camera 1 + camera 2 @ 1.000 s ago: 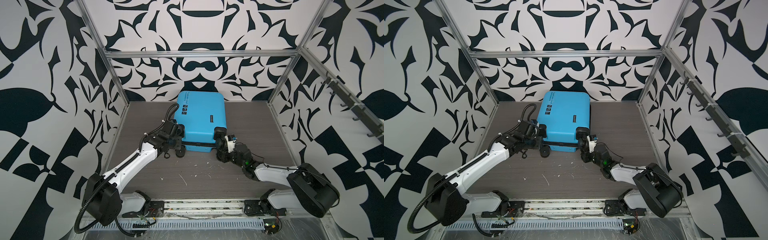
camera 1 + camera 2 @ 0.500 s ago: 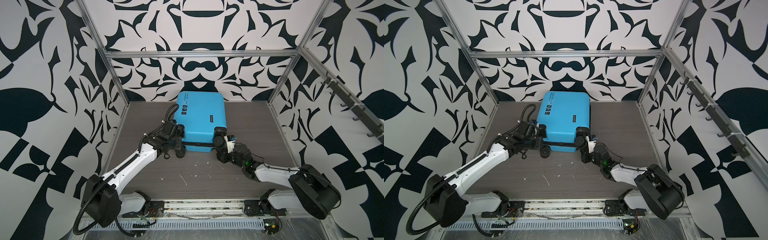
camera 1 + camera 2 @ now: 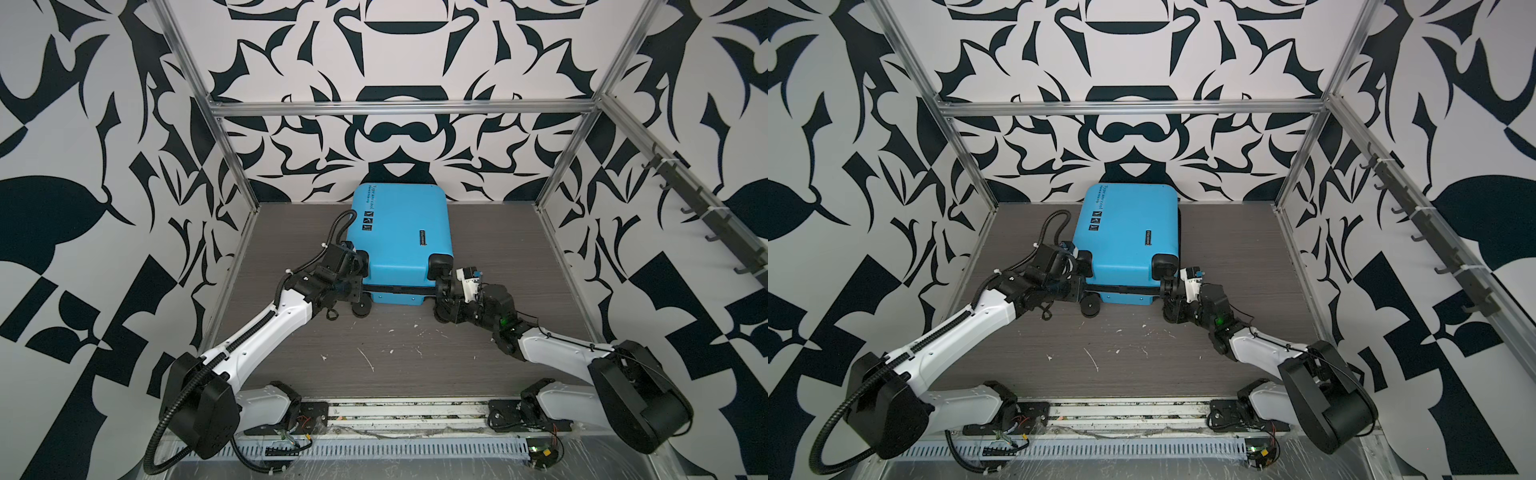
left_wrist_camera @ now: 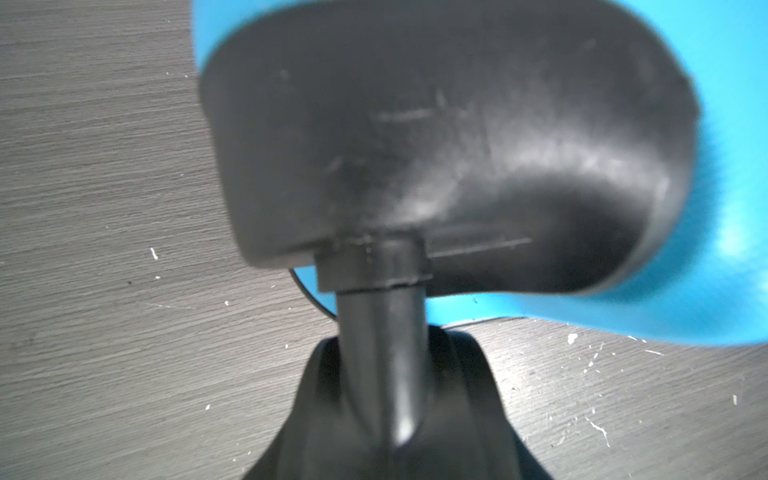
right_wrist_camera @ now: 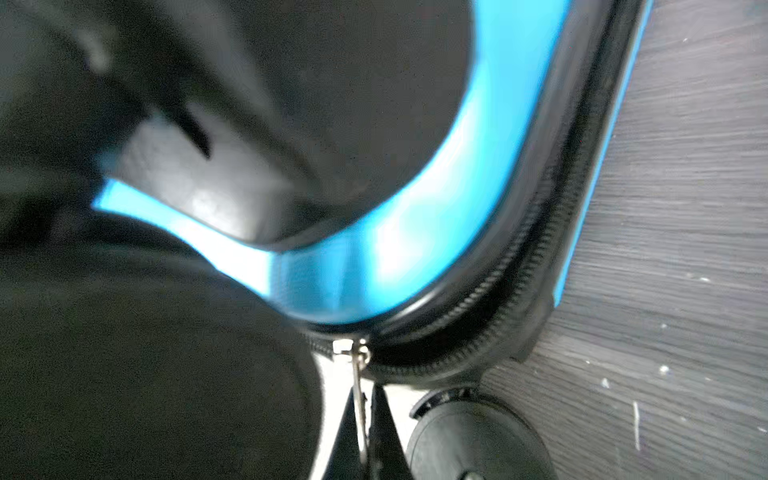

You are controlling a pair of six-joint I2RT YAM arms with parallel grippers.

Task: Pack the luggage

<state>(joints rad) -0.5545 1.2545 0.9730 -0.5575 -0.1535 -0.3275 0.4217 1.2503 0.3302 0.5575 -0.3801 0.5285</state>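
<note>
Right wrist: gripper (image 5: 362, 428) clamps luggage (image 5: 415, 249) zipper pull (image 5: 357, 368).

Both top views look down from high at the front, sharing nearly the whole table (image 3: 457, 365). Each wrist camera sits very close: left at a wheel housing (image 4: 436, 137), right at the zipper pull (image 5: 358, 374).

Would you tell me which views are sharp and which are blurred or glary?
Both top views: luggage sharp; left wrist view: wheel housing blurred, table sharper; right wrist view: glare on the shell, zipper pull fairly crisp.
</note>
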